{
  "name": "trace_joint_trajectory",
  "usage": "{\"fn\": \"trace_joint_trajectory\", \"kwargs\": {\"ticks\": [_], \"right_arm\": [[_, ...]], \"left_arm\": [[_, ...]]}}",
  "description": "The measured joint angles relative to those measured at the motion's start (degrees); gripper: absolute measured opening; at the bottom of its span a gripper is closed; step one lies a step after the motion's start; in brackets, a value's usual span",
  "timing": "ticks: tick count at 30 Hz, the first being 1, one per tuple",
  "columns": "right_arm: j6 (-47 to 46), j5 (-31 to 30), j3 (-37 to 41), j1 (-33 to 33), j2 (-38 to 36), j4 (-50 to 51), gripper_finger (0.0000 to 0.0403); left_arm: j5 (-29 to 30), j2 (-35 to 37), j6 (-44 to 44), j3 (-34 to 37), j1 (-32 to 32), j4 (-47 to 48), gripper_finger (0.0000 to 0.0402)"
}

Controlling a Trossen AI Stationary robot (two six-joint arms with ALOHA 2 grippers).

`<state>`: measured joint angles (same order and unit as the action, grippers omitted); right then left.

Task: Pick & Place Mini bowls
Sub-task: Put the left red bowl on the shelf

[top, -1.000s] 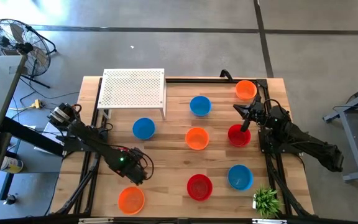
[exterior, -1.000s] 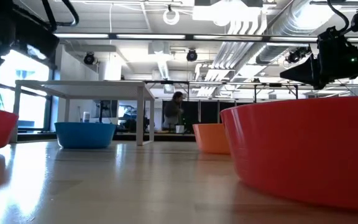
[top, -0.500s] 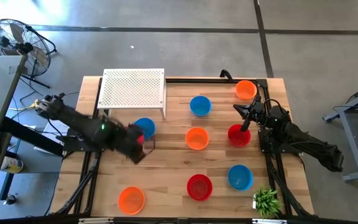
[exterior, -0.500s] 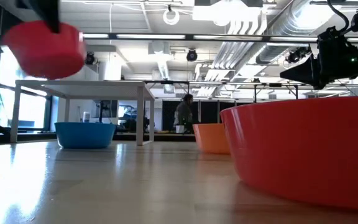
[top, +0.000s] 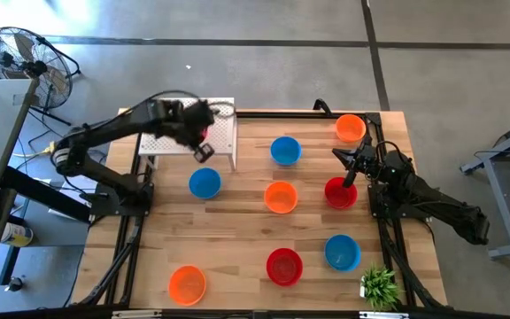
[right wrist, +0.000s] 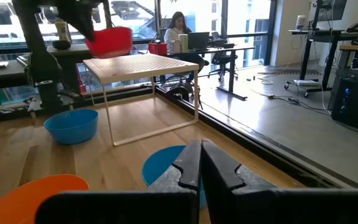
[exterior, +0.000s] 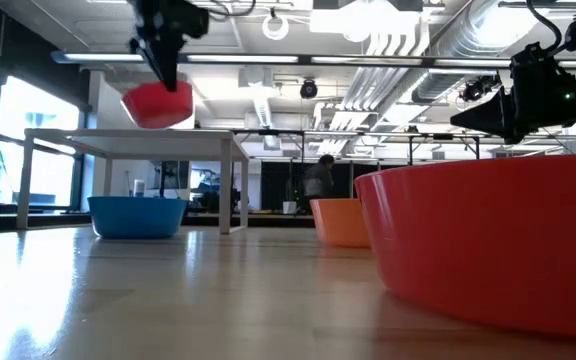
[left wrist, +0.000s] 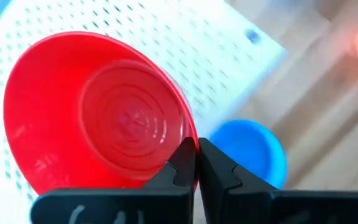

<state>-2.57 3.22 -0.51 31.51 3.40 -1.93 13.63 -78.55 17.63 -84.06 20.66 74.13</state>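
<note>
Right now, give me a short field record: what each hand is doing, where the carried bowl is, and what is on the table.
left hand: shut on the rim of the red bowl, raised over the white perforated stand
carried bowl: in the air above the stand top, tilted, not set down
right hand: shut, empty, waiting at the right side of the table
bowls on the table: two blue near the stand, one blue near the front, three orange, two red
bowl at the table's far right corner: orange
</note>
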Motion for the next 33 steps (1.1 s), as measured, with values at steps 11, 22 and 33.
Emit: {"fn": "trace_joint_trajectory", "kwargs": {"ticks": [11,22,33], "right_arm": [[0.0,0.0,0.0,0.0,0.0,0.0,0.0],[0.0,0.0,0.0,0.0,0.0,0.0,0.0],[0.0,0.0,0.0,0.0,0.0,0.0,0.0]], "left_arm": [[0.1,-4.6,-11.9,0.1,17.3,1.7,0.0],[-3.4,-4.6,-18.0,0.1,28.6,1.0,0.0],[-3.6,-4.6,-18.7,0.1,30.9,3.6,0.0005]]}}
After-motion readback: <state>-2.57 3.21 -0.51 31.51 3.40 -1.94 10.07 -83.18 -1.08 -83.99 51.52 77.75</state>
